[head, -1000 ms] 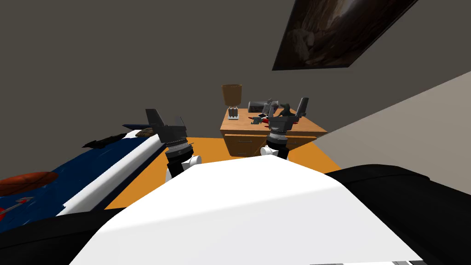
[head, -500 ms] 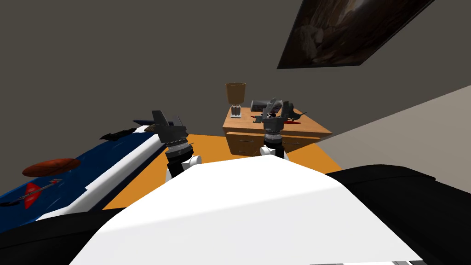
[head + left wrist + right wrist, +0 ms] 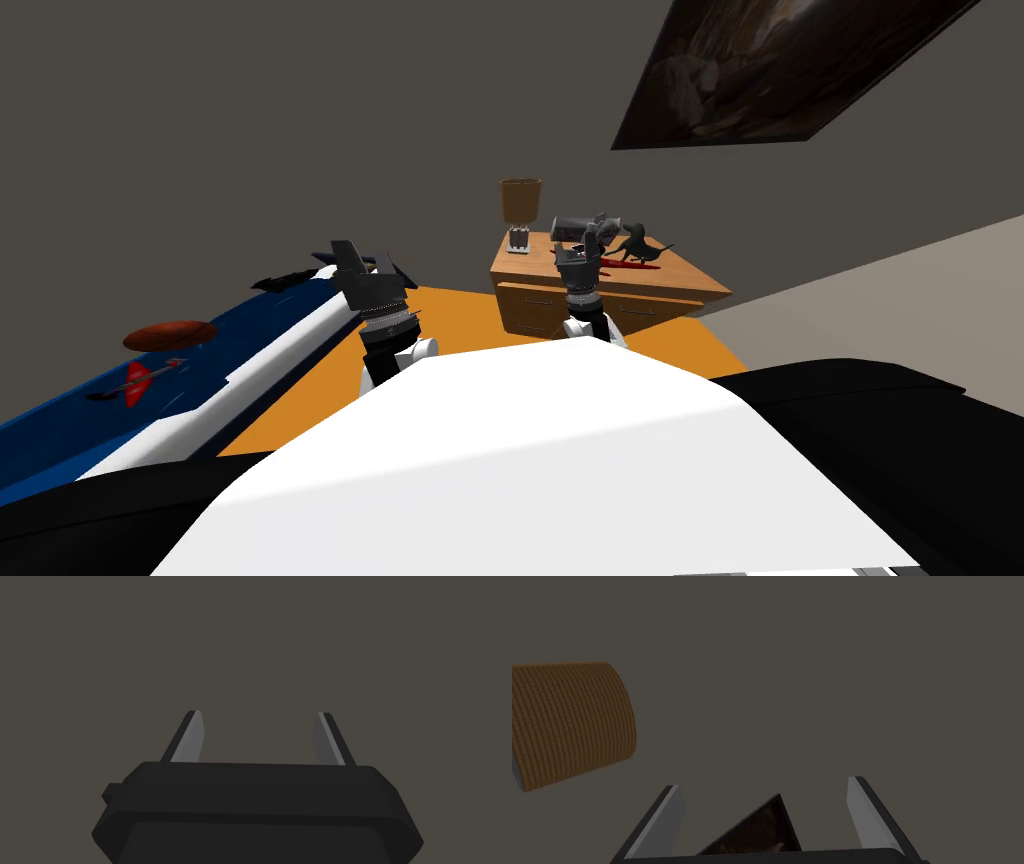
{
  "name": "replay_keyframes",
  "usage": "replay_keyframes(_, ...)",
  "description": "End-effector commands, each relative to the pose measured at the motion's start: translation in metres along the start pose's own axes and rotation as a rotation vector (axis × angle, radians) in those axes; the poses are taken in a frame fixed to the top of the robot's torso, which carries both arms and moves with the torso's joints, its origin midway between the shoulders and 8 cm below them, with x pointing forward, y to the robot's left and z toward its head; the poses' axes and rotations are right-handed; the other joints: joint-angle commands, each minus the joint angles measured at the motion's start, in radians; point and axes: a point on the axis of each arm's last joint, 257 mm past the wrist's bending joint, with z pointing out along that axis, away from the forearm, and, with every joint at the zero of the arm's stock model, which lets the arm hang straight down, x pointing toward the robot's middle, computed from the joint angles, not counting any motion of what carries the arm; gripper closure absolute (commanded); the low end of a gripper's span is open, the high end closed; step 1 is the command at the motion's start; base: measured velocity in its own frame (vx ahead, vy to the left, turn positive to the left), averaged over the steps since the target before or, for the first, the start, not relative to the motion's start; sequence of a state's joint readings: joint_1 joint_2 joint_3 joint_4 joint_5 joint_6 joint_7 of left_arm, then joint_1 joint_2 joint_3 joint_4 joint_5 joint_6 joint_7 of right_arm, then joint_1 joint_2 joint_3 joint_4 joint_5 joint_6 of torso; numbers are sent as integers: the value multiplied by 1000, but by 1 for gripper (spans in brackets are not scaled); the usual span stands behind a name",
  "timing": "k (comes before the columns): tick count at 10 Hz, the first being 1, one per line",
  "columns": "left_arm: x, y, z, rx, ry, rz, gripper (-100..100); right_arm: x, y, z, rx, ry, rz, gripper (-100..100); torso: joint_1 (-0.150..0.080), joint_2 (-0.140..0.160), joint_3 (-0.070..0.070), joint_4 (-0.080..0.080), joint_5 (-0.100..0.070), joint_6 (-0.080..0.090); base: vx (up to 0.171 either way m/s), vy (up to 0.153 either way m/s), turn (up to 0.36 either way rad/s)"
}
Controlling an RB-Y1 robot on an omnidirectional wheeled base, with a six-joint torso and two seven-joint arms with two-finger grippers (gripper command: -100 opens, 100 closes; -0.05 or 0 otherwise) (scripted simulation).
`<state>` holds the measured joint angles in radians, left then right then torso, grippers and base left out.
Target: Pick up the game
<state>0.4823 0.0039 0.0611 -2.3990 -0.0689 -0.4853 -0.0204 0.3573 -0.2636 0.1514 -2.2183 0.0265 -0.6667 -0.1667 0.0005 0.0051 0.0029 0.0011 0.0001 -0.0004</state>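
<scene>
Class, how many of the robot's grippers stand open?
2: the left gripper, raised near the bed; the right gripper, at the wooden dresser, nothing between its fingers.

Desk (image 3: 640, 278): wood w/ visible grain, matt. Lampshade (image 3: 567, 723): brown, fine ribbed weave, rough-looking. Left gripper (image 3: 260, 716): fingers (image 3: 192, 736) smooth lt grey, faint sheen; body matt black. Bed cover (image 3: 240, 325): smooth matt blue. Floor (image 3: 455, 315): flat matt orange. Dino figure (image 3: 638, 243): dull dark grey. Wall (image 3: 300, 120): plain matt grey-brown.

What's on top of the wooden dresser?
Brown-shaded lamp, grey cylinder, dark dinosaur figure, something red. The right gripper covers the dresser top's middle; what lies there is hidden.
</scene>
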Motion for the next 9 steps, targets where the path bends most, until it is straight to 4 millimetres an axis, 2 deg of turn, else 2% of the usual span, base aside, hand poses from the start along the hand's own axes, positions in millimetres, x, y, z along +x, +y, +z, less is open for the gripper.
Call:
replay_keyframes(1, 0, 0, 0, 0, 0, 0, 0, 8, -4, -3, 8, 44, -6, -100, 0, 0, 0, 0, 0, 0, -72, 17, 75)
replay_keyframes(2, 0, 0, 0, 0, 0, 0, 0, 22, -15, -5, 17, 106, -11, -100, 0, 0, 0, 0, 0, 1, -86, 16, 171)
replay_keyframes(3, 0, 0, 0, 0, 0, 0, 0, 24, -15, -7, 23, 124, -17, -100, 0, 0, 0, 0, 0, 0, -79, 9, 81)
replay_keyframes(4, 0, 0, 0, 0, 0, 0, 0, 38, -26, -11, 32, 187, -23, -100, -1, 0, 0, 0, 0, 1, -78, 30, 177)
replay_keyframes(5, 0, 0, 0, 0, 0, 0, 0, 40, -28, -13, 39, 209, -30, -100, 1, 0, 0, 0, 0, 0, -78, 14, 90)
replay_keyframes(6, 0, 0, 0, 0, 0, 0, 0, 54, -39, -19, 47, 274, -37, -100, 0, 0, 0, 0, 0, 1, -90, 18, 168)
replay_keyframes(7, 0, 0, 0, 0, 0, 0, 0, 55, -40, -22, 56, 299, -46, -100, 0, 0, 0, 0, 0, 0, -80, 16, 98)
replay_keyframes(8, 0, 0, 0, 0, 0, 0, 0, 69, -52, -30, 64, 366, -53, -100, 0, 0, 0, 0, 0, 1, -103, 30, 199)
replay_keyframes(9, 0, 0, 0, 0, 0, 0, 0, 70, -53, -34, 73, 392, -63, -100, 0, 1, 1, 0, 0, 0, -84, 29, 112)
